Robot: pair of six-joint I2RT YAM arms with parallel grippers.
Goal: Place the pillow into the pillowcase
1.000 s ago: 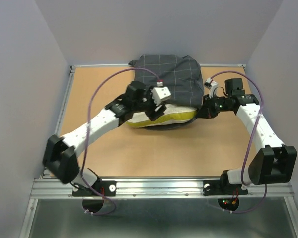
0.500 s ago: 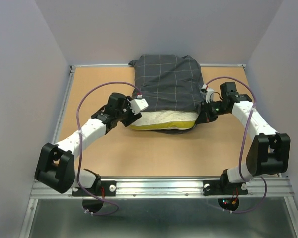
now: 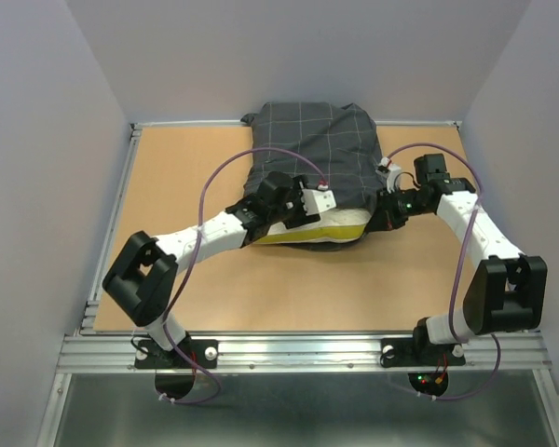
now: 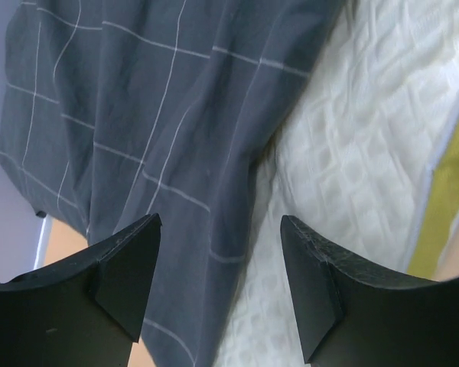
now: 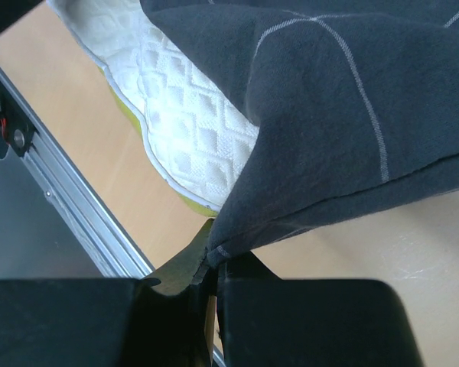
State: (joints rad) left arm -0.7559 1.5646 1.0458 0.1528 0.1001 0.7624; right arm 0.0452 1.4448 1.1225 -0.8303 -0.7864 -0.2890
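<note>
The pillowcase (image 3: 312, 154) lies far-centre on the tabletop (image 3: 186, 168), long axis far-to-near, mouth facing the near edge, where the pillow (image 3: 331, 222) sticks out with its yellow band showing. The left end effector (image 4: 218, 222) gapes wide over the hem, empty. The right end effector (image 5: 211, 264) is pinched tight on the pillowcase's near right corner.

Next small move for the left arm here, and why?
Probably lower the left gripper and close it on the pillowcase edge below it. It hangs open there, the right gripper pinches the cloth's edge on the right side, and a strip of pillow lies uncovered.
</note>
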